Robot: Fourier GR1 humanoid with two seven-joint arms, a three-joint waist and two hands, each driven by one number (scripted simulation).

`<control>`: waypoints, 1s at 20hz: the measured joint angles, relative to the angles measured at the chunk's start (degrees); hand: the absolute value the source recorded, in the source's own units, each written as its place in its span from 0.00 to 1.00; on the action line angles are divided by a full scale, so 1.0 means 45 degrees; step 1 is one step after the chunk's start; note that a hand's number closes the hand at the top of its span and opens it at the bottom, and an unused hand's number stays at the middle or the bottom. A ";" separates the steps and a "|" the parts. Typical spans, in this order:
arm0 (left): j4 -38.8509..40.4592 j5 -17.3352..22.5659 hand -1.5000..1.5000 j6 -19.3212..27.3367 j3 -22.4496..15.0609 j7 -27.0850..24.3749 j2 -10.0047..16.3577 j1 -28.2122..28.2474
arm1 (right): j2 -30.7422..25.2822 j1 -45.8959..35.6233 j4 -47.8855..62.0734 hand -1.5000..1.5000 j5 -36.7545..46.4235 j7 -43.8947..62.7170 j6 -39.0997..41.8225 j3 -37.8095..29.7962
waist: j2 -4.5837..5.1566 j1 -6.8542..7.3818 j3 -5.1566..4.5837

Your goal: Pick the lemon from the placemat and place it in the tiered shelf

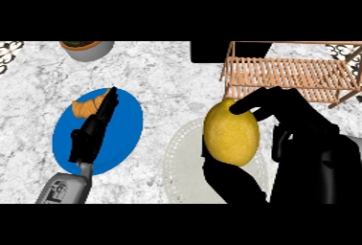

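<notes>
One lemon fills the right hand. The fingers curl over its top end and the thumb comes up under its lower end, so the fruit sits to the left of the palm. It appears to be lifted above the pale placemat, which shows beneath and to the hand's left. The tiered shelf stands just beyond the fingertips, forward and slightly right of the hand.

The risk, as I judge it, lies in that hold. The lemon is pinched by its two rounded ends, so a tilt of the wrist on the way could let it roll out leftward onto the counter. The shelf's slats and posts are close too, and a low carry could knock the fruit against the front rail.

The left hand lies straight-fingered and holding nothing over a blue plate, its fingertips beside a croissant, well apart.
</notes>
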 measured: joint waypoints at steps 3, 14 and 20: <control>-0.0105 0.0012 0.50 -0.0112 0.0021 -0.0078 0.0048 0.0114 | 0.0020 -0.0903 0.0198 1.00 0.0012 -0.0297 0.0665 -0.1231 | 0.0009 0.0040 0.0004; 0.0155 -0.0189 0.50 -0.0121 0.0141 -0.0026 -0.0157 -0.0177 | -0.0325 -0.3811 0.1570 1.00 -0.0102 -0.1415 0.2256 -0.5150 | 0.0044 0.0061 0.0015; -0.0040 -0.0139 0.50 -0.0338 0.0275 -0.0061 -0.0154 -0.0018 | -0.1268 -0.4758 0.2857 1.00 -0.0556 -0.2325 0.2723 -0.6920 | 0.0060 0.0113 0.0021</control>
